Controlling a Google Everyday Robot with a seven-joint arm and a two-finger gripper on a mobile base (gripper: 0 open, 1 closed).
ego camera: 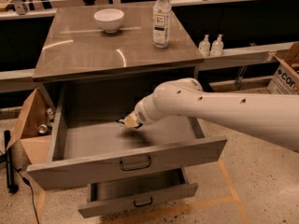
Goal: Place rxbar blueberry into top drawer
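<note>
Lower the gripper (130,121), inside the top drawer (187,151) near its back edge, grip state impossible to tell, then lay the rxbar blueberry, unseen, presumably at its tip, flat mid-floor.

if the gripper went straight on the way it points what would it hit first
Probably the floor of the top drawer: the gripper sits inside it, pointing left and steeply down. Depth is unclear; possibly its left wall instead.

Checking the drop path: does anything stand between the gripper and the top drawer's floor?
Nothing visible does. The gripper hangs inside the open top drawer, over its floor, with no object showing beneath it. The bowl and water bottle stand on the tabletop above.
</note>
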